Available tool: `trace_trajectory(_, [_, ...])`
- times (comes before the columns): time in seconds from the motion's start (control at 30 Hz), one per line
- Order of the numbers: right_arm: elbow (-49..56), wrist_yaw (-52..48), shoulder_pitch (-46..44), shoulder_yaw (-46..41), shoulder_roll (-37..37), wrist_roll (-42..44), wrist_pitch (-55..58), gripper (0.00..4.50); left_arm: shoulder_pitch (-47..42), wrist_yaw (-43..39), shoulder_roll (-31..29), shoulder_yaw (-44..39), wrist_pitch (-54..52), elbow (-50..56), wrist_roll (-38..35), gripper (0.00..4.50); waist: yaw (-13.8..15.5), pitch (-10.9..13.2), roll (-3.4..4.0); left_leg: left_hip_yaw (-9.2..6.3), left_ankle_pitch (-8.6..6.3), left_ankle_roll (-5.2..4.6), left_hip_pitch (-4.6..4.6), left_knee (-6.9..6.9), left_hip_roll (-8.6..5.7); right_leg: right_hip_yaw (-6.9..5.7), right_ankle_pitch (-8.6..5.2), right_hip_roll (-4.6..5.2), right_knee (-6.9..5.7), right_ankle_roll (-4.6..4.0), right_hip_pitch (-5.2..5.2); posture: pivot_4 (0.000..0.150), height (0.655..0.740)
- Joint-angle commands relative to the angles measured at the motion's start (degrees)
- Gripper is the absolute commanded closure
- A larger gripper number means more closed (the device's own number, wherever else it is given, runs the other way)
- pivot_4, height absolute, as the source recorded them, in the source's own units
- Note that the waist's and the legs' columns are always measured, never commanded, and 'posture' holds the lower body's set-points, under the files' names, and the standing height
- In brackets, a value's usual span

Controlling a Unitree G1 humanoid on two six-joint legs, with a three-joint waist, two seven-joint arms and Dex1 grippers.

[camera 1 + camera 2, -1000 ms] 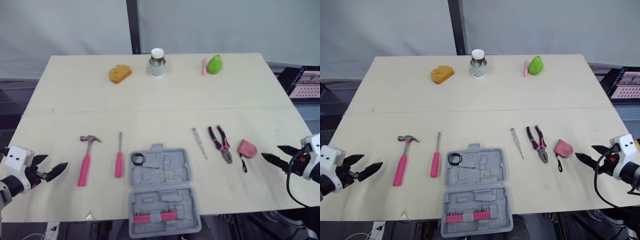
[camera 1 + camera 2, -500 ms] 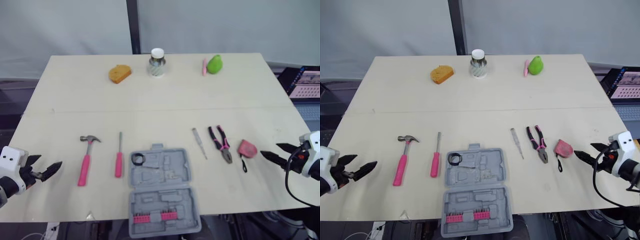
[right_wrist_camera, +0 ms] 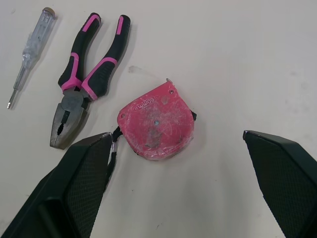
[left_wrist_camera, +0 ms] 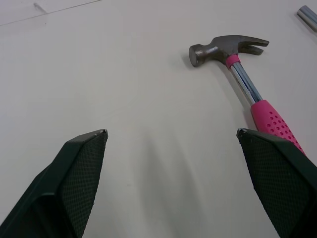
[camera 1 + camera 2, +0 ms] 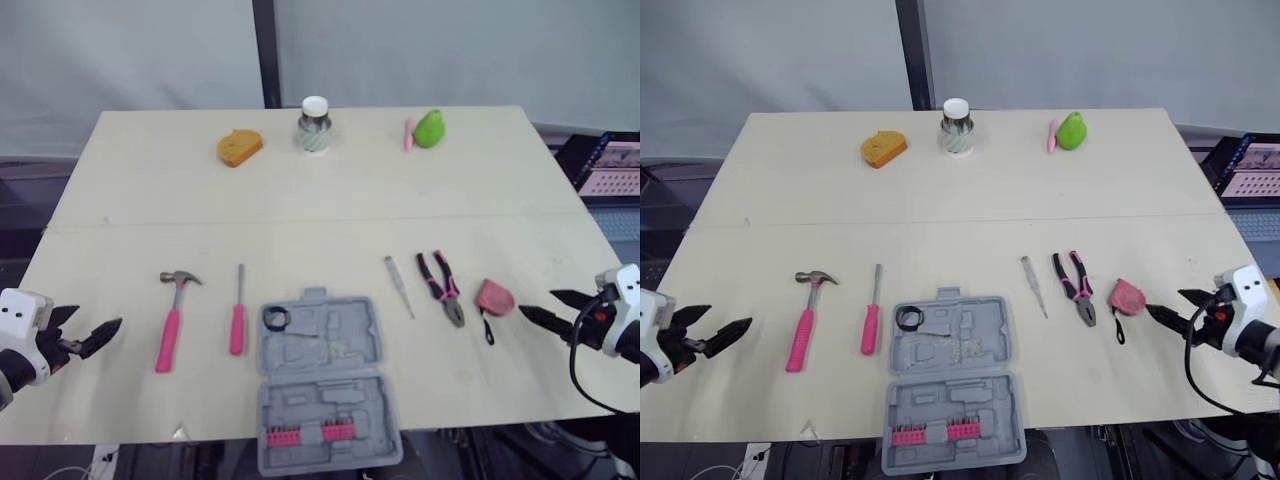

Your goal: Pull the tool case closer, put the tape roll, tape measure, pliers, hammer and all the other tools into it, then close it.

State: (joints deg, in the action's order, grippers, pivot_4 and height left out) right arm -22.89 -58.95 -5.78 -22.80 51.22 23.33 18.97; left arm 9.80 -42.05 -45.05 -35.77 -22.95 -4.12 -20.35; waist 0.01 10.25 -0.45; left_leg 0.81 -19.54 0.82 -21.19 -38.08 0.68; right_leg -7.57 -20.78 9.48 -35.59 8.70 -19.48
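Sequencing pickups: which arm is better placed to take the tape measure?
Right. The right gripper, open, sits just beside the tape measure, facing it; the left gripper is across the table, by the hammer.

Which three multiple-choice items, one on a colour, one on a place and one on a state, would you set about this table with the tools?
1. What colour is the grip of the hammer? A. yellow; B. pink; C. green.
2. Where does the tape roll lie? A. in the far half of the open tool case; B. on top of the hammer; C. on the floor.
3. How is the right tool? A. shut on the hammer; B. shut on the tape roll; C. open and empty.

Answers: 1 B, the grip below the steel shaft is pink. 2 A, the black ring sits inside the case's far half. 3 C, its fingers stand wide apart, and the tape measure lies free on the table ahead of them.
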Motion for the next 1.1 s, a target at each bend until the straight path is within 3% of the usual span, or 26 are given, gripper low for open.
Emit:
trace_trajectory(0.03, [0.56,-1.04,-0.02,-1.17,1.32,0.46,-0.2,0.0,0.33,0.16,-0.23,-1.22,0.49,1.65,-0.82,0.02,-0.01,0.0,0.0,0.0,0.0,0.0,0.0,0.0,0.0,0.0,0.0,0.0,0.0,0.0,0.0,0.15,0.74])
trace_trajectory(0.77, [-0.69,-2.51,0.41,-2.67,1.83,1.11,-1.03,0.0,-0.44,-0.54,-1.0,0.4,3.36,1.27,-0.29,0.02,0.18,0.0,0.0,0.0,0.0,0.0,0.0,-0.01,-0.01,0.0,0.0,0.0,0.03,0.0,0.01,0.15,0.74])
trace_trajectory(0.87, [3.5,-1.29,1.65,-3.59,0.59,2.62,0.5,0.0,-2.85,-1.25,-1.0,2.66,3.0,2.74,-0.43,0.02,0.12,0.0,0.0,0.01,0.0,0.0,-0.01,0.0,-0.01,0.0,0.0,0.0,0.03,0.0,0.0,0.15,0.74])
trace_trajectory(1.1, [25.35,5.74,7.77,-4.93,-5.0,8.18,8.95,0.0,-9.98,-5.82,-0.13,13.94,2.21,11.01,-1.27,0.02,0.49,0.0,0.0,-0.03,0.0,0.01,-0.04,-0.03,-0.01,0.02,0.0,0.0,0.0,0.0,0.0,0.15,0.74])
